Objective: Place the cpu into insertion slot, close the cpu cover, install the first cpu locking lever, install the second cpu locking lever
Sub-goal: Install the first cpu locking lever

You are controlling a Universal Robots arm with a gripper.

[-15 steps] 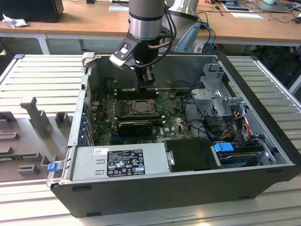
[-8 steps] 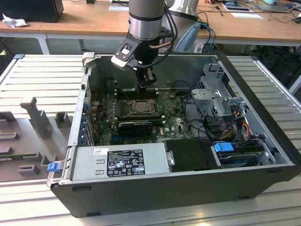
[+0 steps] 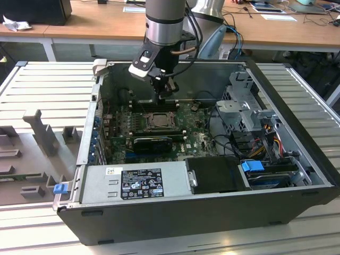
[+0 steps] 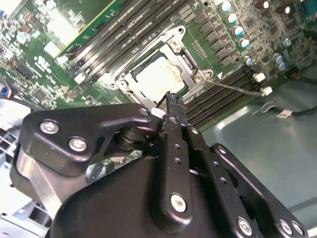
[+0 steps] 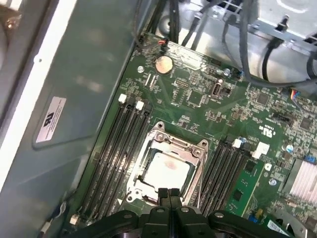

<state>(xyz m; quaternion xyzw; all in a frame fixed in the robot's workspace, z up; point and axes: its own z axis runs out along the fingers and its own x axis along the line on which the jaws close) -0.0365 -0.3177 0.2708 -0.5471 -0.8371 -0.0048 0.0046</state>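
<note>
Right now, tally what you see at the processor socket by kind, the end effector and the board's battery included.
chip: 1
metal cover: 1
round battery: 1
end effector: 1
Total: 4

An open black computer case (image 3: 212, 218) lies in the centre of the exterior view, with its grey power supply (image 3: 135, 180) at lower centre and a blue drive tab (image 3: 252, 166) at lower right. A wooden desk (image 3: 95, 24) spans the top edge. A grey moulded tray (image 3: 40, 133) sits at the left.

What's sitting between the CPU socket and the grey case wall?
Long black memory slots, running alongside the case wall, in the first wrist view.
</note>
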